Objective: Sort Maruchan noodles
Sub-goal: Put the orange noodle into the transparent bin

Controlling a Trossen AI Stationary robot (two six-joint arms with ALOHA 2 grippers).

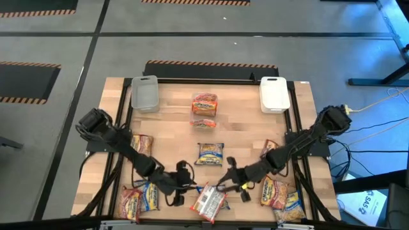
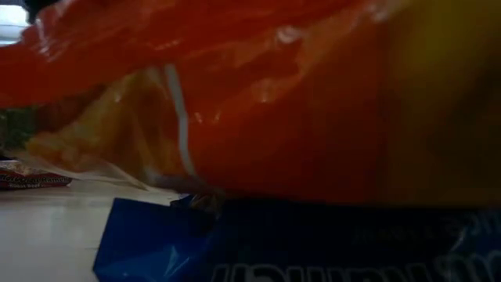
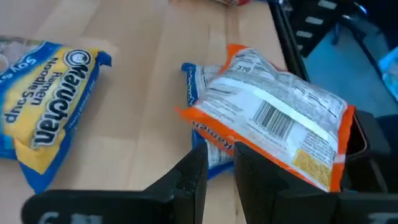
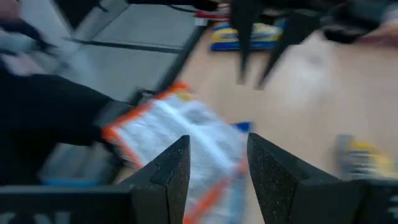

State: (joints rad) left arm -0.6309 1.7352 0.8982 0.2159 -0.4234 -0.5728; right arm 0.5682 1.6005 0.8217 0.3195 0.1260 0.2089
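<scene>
Orange packet (image 3: 273,118) (face down), both grippers near

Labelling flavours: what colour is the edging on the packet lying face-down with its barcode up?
Orange edging around a white back panel on the face-down packet, clearest in the left wrist view.

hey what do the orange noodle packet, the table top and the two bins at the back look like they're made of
Orange packet: thin glossy plastic film, going by its crinkles and sheen. Table: pale wood planks, probably sealed, with visible grain and seams. Left bin: translucent plastic, seemingly. Right bin: opaque white plastic, smooth; I can't tell more from above.
</scene>
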